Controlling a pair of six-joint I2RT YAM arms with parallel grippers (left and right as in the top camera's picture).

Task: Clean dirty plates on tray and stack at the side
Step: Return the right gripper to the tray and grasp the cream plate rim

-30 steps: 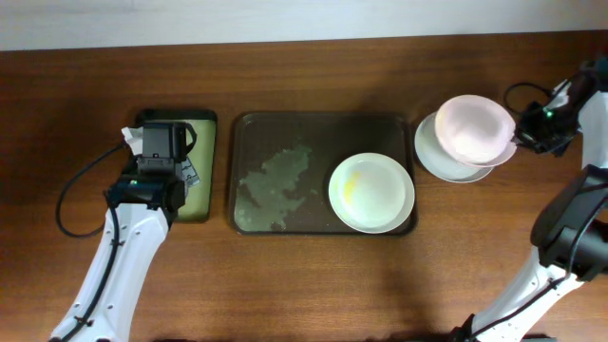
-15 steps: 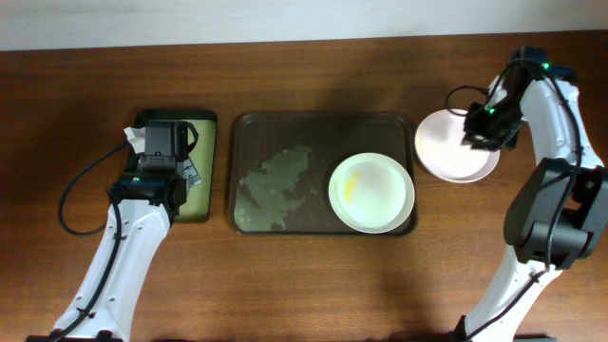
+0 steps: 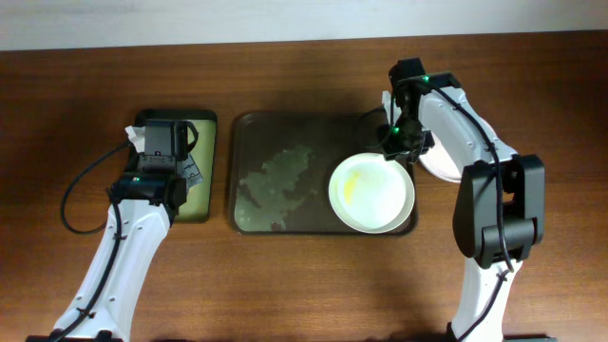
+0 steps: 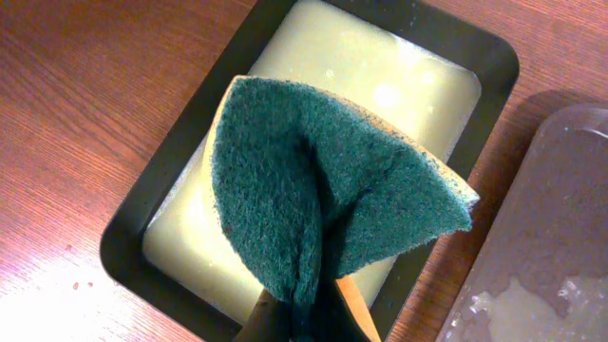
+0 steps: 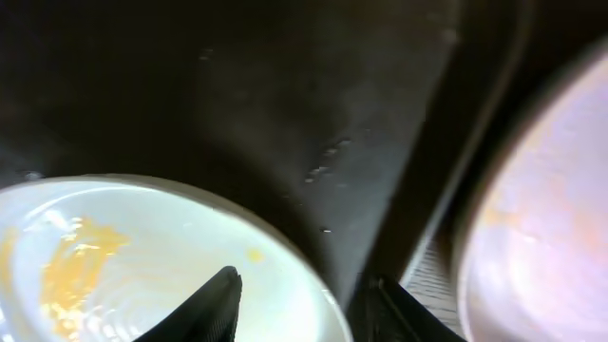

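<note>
One plate (image 3: 370, 195) with a yellow smear lies at the right end of the dark brown tray (image 3: 313, 116). My right gripper (image 3: 403, 144) is open at that plate's upper right rim. In the right wrist view its fingers (image 5: 306, 306) straddle the rim of the smeared plate (image 5: 104, 256), one finger over the plate and one outside it. The stacked plates (image 3: 440, 166) sit on the table right of the tray, partly hidden by my right arm; they also show in the right wrist view (image 5: 541, 190). My left gripper (image 4: 313, 318) is shut on a green sponge (image 4: 323, 180).
A small black tray (image 3: 211, 171) with a yellow-green inside stands left of the brown tray, under my left gripper (image 3: 160, 147); its rim shows in the left wrist view (image 4: 142, 247). A wet smear (image 3: 277, 180) covers the brown tray's left half.
My right gripper set the pinkish plate down on the stack, let go, and moved left to the rim of the plate on the tray. The left arm has not moved.
</note>
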